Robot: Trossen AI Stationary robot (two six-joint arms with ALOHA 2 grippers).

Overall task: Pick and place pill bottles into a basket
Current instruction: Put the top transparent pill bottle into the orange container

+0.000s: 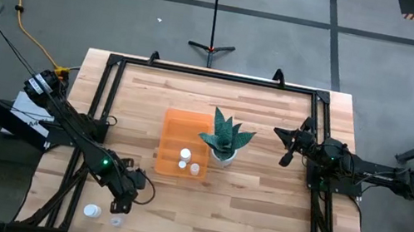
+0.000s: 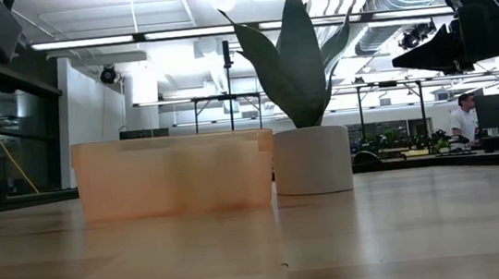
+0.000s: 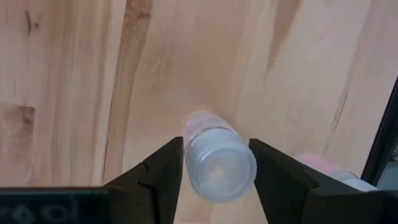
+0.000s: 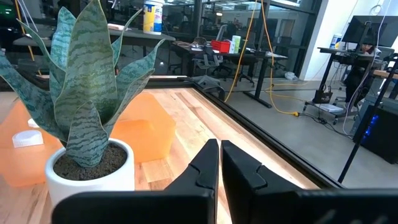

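Left gripper [image 3: 214, 171]: fingers bracket a pill bottle [image 3: 219, 163], touching or nearly so on both sides. Close squarely and lift straight, avoiding the second bottle [image 3: 326, 171] beside one finger. Basket [image 1: 183, 144] holds three. Right gripper [image 4: 219, 163] idles, fingers together.

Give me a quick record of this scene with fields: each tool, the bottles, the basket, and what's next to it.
left tool: at the table's near-left corner, fingers either side of a pill bottle, contact not certain
right tool: shut, empty, raised at the table's right side
bottles in basket: two, plus a third white item
bottles on table: two near the left tool
basket: orange, mid-table
potted plant: right beside the basket
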